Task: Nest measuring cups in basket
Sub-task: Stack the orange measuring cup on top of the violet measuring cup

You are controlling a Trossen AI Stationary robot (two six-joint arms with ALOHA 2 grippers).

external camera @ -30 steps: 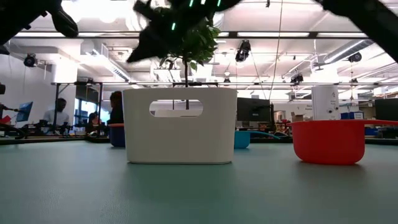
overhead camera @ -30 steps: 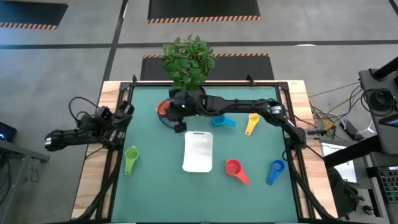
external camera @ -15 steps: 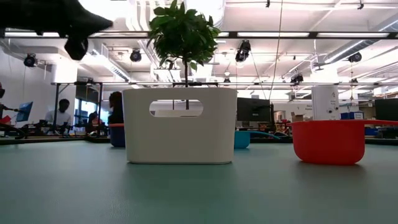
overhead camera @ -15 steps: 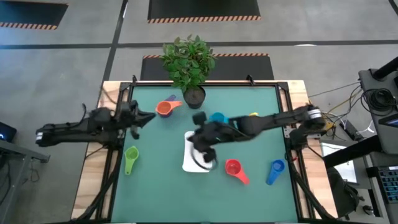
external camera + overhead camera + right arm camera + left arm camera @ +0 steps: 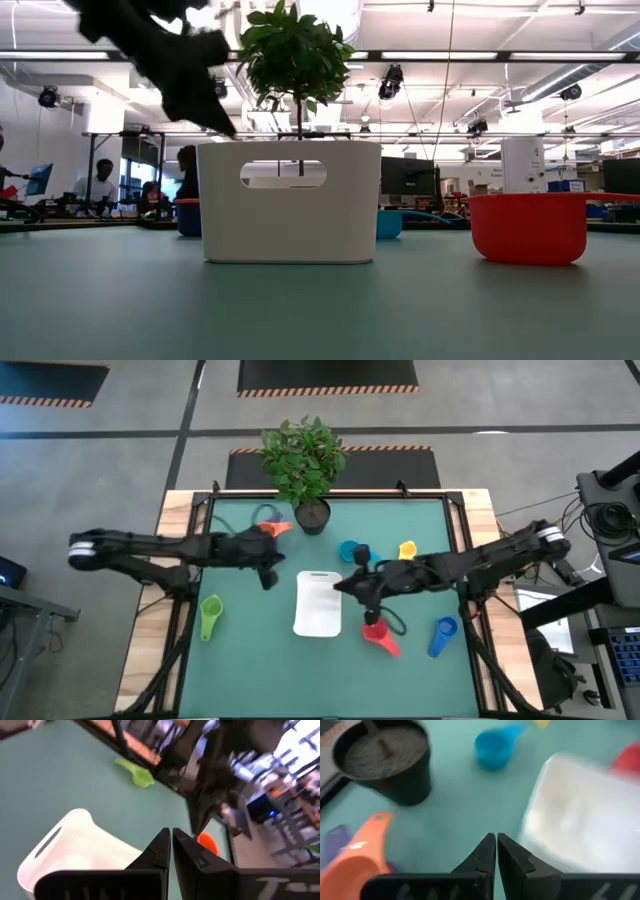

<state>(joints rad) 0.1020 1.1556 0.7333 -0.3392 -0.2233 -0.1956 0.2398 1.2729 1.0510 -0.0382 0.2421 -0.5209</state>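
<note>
As far as the views show, nesting has hardly begun: the basket (image 5: 319,603) sits mid-desk and looks bare inside from above. Going from the left, the green cup (image 5: 210,612) lies alone near the left edge of the desk (image 5: 250,670), well apart from the basket. The left gripper (image 5: 266,572) hangs over the desk between the orange cup and the basket, pinched tight with nothing between its tips. The orange cup (image 5: 268,531) rests near the far edge just beside the plant pot (image 5: 312,516); the left wrist view shows a purple handle (image 5: 335,842) next to it, so the purple cup lies there, partly visible from above. Past the basket, the teal cup (image 5: 352,550) lies near the far-right side of it, with the yellow cup (image 5: 407,548) farther right. The right gripper (image 5: 352,586) hovers just beside the basket's right edge, also closed to a slit and empty, its arm crossing over the teal and yellow cups. The red cup (image 5: 376,632) sits in front of that arm, near the basket's right side, and the blue cup (image 5: 442,632) lies farthest right. So seven cups are plainly outside and all remain to be gathered and stacked. From the low view the basket's wall hides its floor, and both wrist views are smeared by motion.
</note>
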